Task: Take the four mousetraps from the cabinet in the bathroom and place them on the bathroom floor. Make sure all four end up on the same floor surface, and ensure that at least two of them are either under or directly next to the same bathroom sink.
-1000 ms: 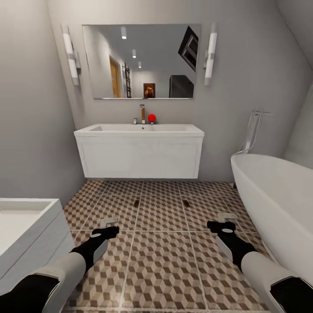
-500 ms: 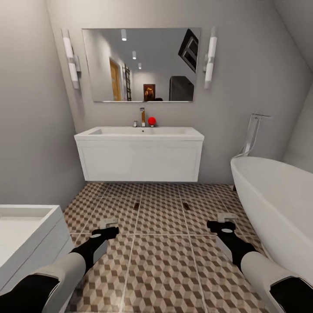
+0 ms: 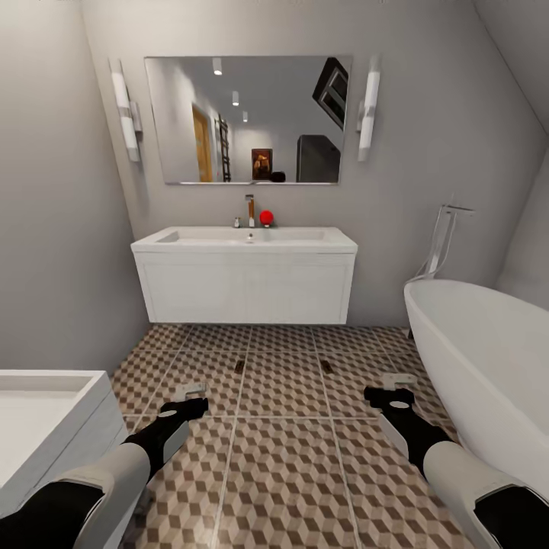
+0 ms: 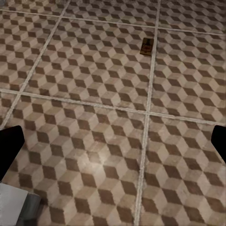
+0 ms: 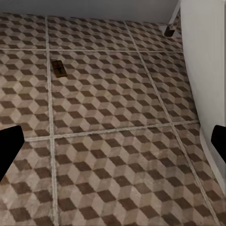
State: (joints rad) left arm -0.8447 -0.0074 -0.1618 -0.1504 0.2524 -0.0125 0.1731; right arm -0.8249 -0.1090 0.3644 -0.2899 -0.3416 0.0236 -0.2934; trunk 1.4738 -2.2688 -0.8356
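Head view: the left end effector (image 3: 192, 393) and the right end effector (image 3: 396, 383) hang low over the bathroom floor (image 3: 282, 473), well apart from each other, each on a black wrist with a white forearm behind it. Both carry nothing; whether their fingers are spread cannot be told from here. Ahead of the left end effector and a little toward the right one lies a mousetrap (image 3: 239, 367), flat on the tiles just beside a grout line. A second mousetrap (image 3: 326, 366) lies ahead of the right end effector, a little toward the left one. Both traps are on the floor in front of the sink (image 3: 244, 240), near its drawer unit but not beneath it. Beyond the right end effector's outer side curves a white bathtub (image 3: 488, 358). A second white basin unit (image 3: 46, 412) stands at the left arm's outer side. A mirror (image 3: 248, 118) hangs above the sink, and a red ball (image 3: 266, 217) sits on the basin's rear edge near the tap.

Left wrist view: the two dark fingertips (image 4: 9, 148) stand far apart, released, with only tiles between them. The first mousetrap (image 4: 147, 46) lies well ahead of the fingers, touching a grout line.

Right wrist view: the fingertips (image 5: 9, 143) are likewise spread wide and empty. The second mousetrap (image 5: 58, 68) lies well ahead, just beside a grout line; the bathtub wall (image 5: 207, 70) rises along one side.
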